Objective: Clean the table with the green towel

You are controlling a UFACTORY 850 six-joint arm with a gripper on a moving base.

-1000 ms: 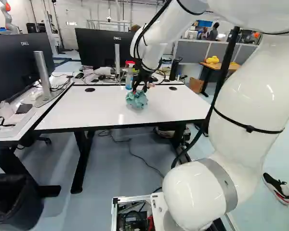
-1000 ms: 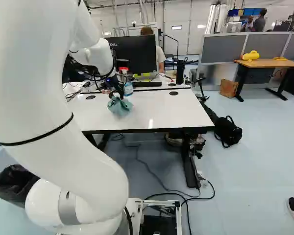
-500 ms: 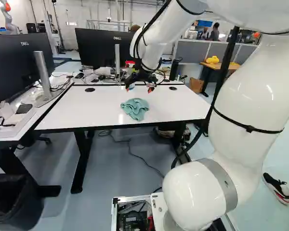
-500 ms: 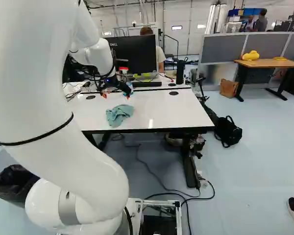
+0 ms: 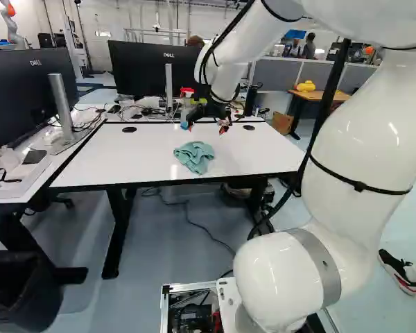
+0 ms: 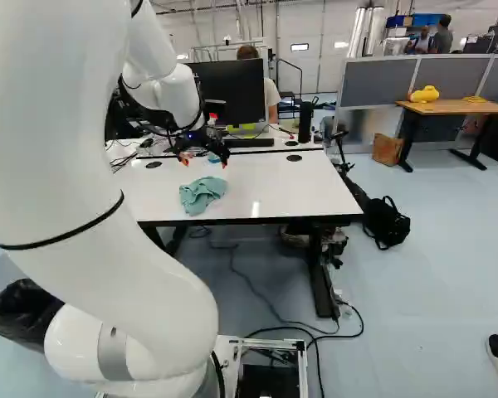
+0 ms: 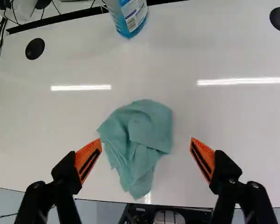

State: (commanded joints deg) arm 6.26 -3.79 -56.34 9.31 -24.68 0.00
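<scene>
Had gripper spread open, empty, above bunched towel; descending off-centre would risk pinching one fold or scraping tabletop.

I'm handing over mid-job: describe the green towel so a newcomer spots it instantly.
Find the white-topped table ahead of the base. On it, nearer the front edge than the blue-liquid bottle, lies the green towel. It's the only crumpled cloth there, unlike that bottle and the flat round black grommets.
</scene>
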